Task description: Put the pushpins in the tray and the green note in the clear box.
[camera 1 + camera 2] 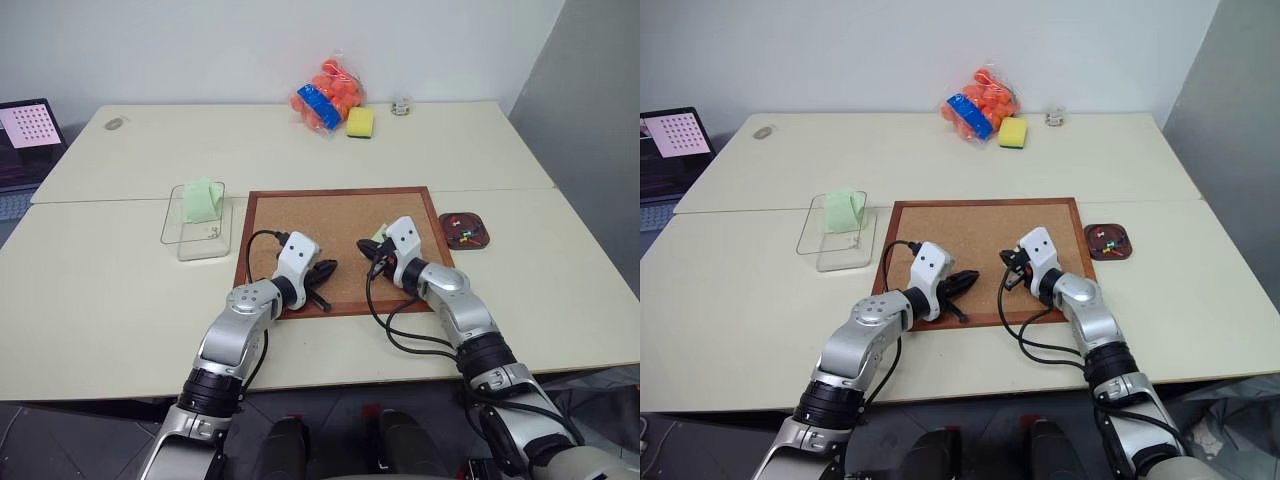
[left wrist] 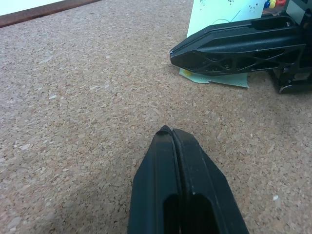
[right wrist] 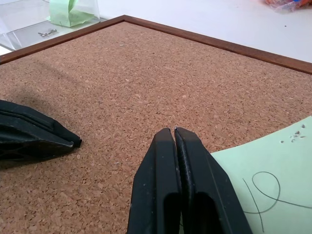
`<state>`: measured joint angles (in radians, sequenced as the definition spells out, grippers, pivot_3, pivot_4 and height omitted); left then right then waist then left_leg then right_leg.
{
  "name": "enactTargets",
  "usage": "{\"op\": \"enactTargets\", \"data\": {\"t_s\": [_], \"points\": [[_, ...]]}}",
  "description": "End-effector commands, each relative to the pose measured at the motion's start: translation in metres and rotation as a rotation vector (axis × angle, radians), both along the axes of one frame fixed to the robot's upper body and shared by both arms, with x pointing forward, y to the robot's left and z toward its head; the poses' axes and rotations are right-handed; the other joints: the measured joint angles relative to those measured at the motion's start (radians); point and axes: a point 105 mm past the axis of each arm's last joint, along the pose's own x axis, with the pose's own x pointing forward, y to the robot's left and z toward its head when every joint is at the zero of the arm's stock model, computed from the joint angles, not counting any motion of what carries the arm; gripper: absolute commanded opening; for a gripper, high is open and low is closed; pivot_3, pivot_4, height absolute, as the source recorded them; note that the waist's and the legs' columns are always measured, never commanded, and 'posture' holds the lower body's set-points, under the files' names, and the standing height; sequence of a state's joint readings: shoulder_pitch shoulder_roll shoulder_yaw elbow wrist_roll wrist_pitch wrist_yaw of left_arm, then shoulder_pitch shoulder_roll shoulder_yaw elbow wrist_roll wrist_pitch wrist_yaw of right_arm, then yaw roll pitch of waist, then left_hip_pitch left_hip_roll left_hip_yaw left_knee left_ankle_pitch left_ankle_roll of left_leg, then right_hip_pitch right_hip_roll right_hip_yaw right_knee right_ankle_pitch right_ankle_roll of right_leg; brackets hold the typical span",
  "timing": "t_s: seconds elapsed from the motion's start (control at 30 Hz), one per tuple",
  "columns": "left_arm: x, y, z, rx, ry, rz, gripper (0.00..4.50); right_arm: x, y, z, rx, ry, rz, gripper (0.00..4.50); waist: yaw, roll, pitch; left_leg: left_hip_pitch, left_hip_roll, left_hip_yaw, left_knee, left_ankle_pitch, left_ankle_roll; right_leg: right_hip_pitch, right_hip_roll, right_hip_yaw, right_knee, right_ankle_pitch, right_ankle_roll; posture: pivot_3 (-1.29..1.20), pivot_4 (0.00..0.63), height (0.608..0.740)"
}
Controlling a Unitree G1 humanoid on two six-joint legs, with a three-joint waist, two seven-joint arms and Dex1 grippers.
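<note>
Pins sit in tray (image 1: 466,231); note step underway: right gripper (image 3: 174,130) clenched at green note's (image 3: 265,180) edge, hold uncertain, left gripper (image 2: 170,130) clenched empty; next, lift toward clear box (image 1: 197,222) far left.

On the table (image 1: 760,300), both hands rest over the corkboard (image 1: 980,225), the left hand (image 1: 966,281) near its front edge, the right hand (image 1: 1011,270) beside it, with the tray (image 1: 1107,253) of pushpins (image 1: 1106,239) just right and the clear box (image 1: 820,250) just left of the corkboard.

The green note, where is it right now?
The green note lies on the corkboard, on its right side beside the right gripper, left of the tray.
</note>
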<state>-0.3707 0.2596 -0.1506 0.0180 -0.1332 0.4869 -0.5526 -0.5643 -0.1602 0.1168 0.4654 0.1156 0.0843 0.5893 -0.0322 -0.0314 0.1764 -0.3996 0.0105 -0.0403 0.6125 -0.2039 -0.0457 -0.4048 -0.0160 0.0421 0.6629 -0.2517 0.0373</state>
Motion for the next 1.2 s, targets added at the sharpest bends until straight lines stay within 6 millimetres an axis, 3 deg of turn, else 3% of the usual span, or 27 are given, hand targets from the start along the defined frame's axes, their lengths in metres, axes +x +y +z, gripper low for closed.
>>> {"op": "enactTargets", "data": {"t_s": [0.03,0.33,0.47,0.6,0.7,1.07,1.2], "points": [[0.000,0.002,-0.001,0.004,-0.001,0.014,0.00,0.000,-0.016,0.053,0.140,-0.151,-0.028,0.01,0.000,0.000,0.000,0.000,0.000,0.000,0.000,0.000,0.000,0.000,0.000,0.000,0.000,0.000,0.000,0.00,0.150,0.740],[0.001,-0.004,-0.001,-0.010,-0.001,0.001,0.00,-0.010,-0.021,0.082,0.176,-0.195,-0.025,0.01,0.001,0.000,0.000,0.000,0.000,0.000,0.000,0.000,0.000,0.000,0.000,-0.001,0.000,0.000,0.000,0.00,0.150,0.740],[0.002,-0.016,0.016,-0.101,-0.041,-0.030,0.00,-0.008,-0.023,0.087,0.200,-0.182,-0.046,0.01,0.003,0.000,0.000,-0.001,0.000,0.000,0.000,0.000,0.000,0.000,0.000,0.000,0.000,0.000,0.000,0.00,0.150,0.740],[-0.009,-0.036,0.047,-0.313,-0.063,-0.129,0.82,-0.008,-0.025,0.095,0.242,-0.166,-0.070,0.00,0.004,0.000,0.000,-0.001,0.000,0.000,0.000,0.000,0.000,0.000,-0.001,0.000,-0.001,0.000,0.000,0.00,0.150,0.740],[-0.016,-0.044,0.059,-0.396,-0.075,-0.184,1.37,-0.008,-0.026,0.098,0.253,-0.160,-0.077,0.00,0.003,0.000,0.000,-0.002,0.000,0.000,0.000,0.000,0.000,-0.001,-0.001,-0.001,-0.001,0.000,-0.001,0.00,0.150,0.740],[-0.008,-0.046,0.063,-0.433,-0.103,-0.161,3.46,-0.018,-0.020,0.103,0.292,-0.124,-0.032,0.00,0.001,0.000,0.000,-0.001,0.000,0.000,0.000,0.000,0.000,-0.001,0.000,0.000,-0.001,0.000,0.000,0.00,0.150,0.740],[-0.004,-0.050,0.063,-0.431,-0.106,-0.163,3.60,-0.025,-0.015,0.107,0.322,-0.103,0.003,0.00,0.001,0.000,0.000,-0.001,-0.001,0.000,0.000,0.000,0.000,-0.001,0.000,0.000,-0.001,0.000,0.000,0.00,0.150,0.740]]}}
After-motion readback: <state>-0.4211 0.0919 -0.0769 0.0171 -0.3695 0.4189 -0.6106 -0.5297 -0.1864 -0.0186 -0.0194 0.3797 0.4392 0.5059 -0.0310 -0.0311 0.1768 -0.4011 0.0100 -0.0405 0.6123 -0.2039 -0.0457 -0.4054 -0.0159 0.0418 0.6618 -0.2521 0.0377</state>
